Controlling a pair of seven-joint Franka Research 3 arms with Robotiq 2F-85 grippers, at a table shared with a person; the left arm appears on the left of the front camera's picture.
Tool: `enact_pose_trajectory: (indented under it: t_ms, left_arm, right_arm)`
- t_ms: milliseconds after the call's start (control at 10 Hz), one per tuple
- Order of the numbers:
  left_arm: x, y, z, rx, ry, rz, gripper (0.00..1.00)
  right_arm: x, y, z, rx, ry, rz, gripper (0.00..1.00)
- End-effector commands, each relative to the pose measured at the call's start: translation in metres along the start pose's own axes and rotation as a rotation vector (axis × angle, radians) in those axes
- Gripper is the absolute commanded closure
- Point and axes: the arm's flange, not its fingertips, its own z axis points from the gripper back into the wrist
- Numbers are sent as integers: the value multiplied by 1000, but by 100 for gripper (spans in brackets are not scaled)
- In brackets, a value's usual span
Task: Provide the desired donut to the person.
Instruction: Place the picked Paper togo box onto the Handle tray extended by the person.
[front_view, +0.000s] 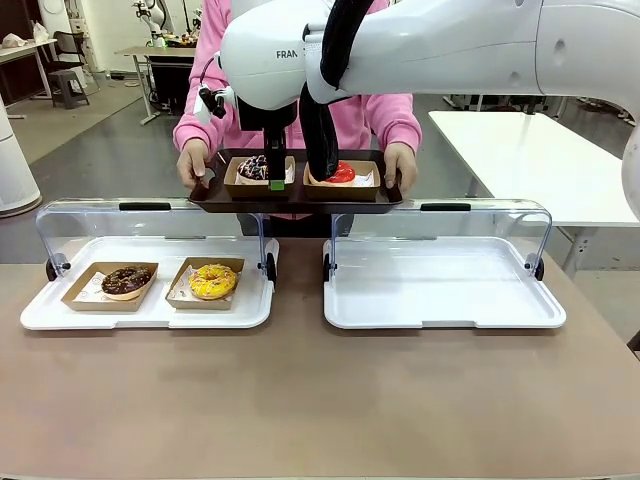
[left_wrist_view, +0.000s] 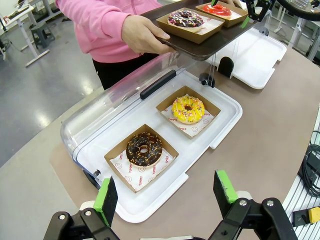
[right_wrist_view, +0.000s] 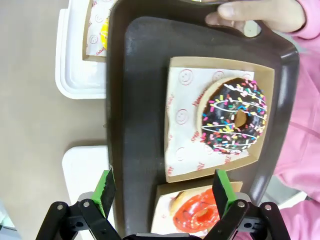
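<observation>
The person (front_view: 385, 115) in a pink hoodie holds a dark tray (front_view: 295, 200) over the table's far edge with both hands. On it sit a chocolate donut with coloured sprinkles (right_wrist_view: 235, 121) in a cardboard box and a red-glazed donut (right_wrist_view: 197, 216) in a second box. My right gripper (right_wrist_view: 164, 192) hangs open just above the tray, its fingers either side of the red donut's box edge; in the front view the right gripper (front_view: 278, 178) hangs over the tray. My left gripper (left_wrist_view: 166, 192) is open and holds nothing, in front of the left white tray (left_wrist_view: 220, 135).
The left white tray holds a chocolate donut (front_view: 126, 280) and a yellow sprinkled donut (front_view: 213, 281), each in a box. The right white tray (front_view: 440, 310) holds nothing. Both clear lids (front_view: 150, 215) stand open behind the trays. Bare brown table (front_view: 320, 400) lies in front.
</observation>
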Motion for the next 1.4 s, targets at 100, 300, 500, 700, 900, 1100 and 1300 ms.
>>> enact_pose_trajectory:
  t_ms: [100, 300, 500, 700, 900, 1100, 1300]
  left_arm:
    - [-2, 1, 0, -4, -6, -2, 0]
    - [-2, 1, 0, -4, -6, -2, 0]
    - [-2, 1, 0, -4, -6, -2, 0]
    - [-2, 1, 0, -4, -6, -2, 0]
    - [-2, 1, 0, -4, -6, -2, 0]
    - [-2, 1, 0, -4, -6, -2, 0]
    - [-2, 1, 0, -4, -6, -2, 0]
  right_arm:
    - [-1, 0, 2, 40, -19, 23, 0]
    - [2, 1, 3, 62, -2, 8, 0]
    - [1, 1, 0, 4, -4, 10, 0]
    - [1, 1, 0, 4, -4, 10, 0]
    - [1, 1, 0, 4, -4, 10, 0]
    - [1, 1, 0, 4, -4, 10, 0]
    - [1, 1, 0, 4, -4, 10, 0]
